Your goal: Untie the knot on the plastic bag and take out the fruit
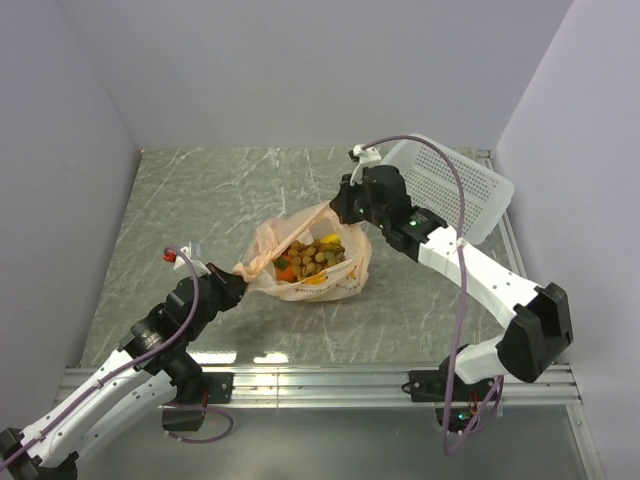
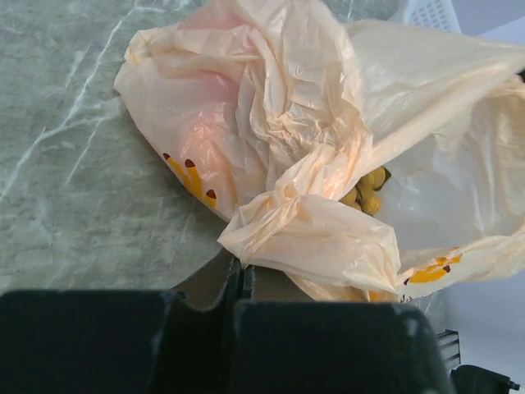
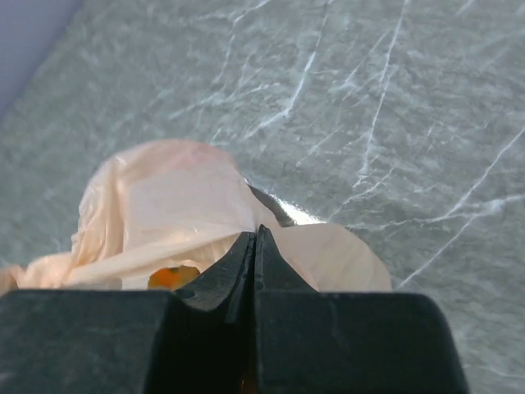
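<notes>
The peach-orange plastic bag (image 1: 300, 260) lies in the middle of the table with its mouth pulled open; no knot shows. Inside I see the tan-green grapes (image 1: 318, 252) and an orange piece (image 1: 286, 270). My left gripper (image 1: 236, 281) is shut on the bag's near-left handle end (image 2: 271, 238). My right gripper (image 1: 342, 209) is shut on the bag's far-right edge (image 3: 189, 213) and holds it up. The bag fills the left wrist view (image 2: 271, 123), with a few grapes (image 2: 369, 190) showing through the opening. A yellow piece also shows in the bag.
A white perforated basket (image 1: 455, 185) stands tilted at the back right, behind my right arm. Grey marbled table (image 1: 180, 200) with white walls on three sides and a metal rail (image 1: 330, 380) along the near edge.
</notes>
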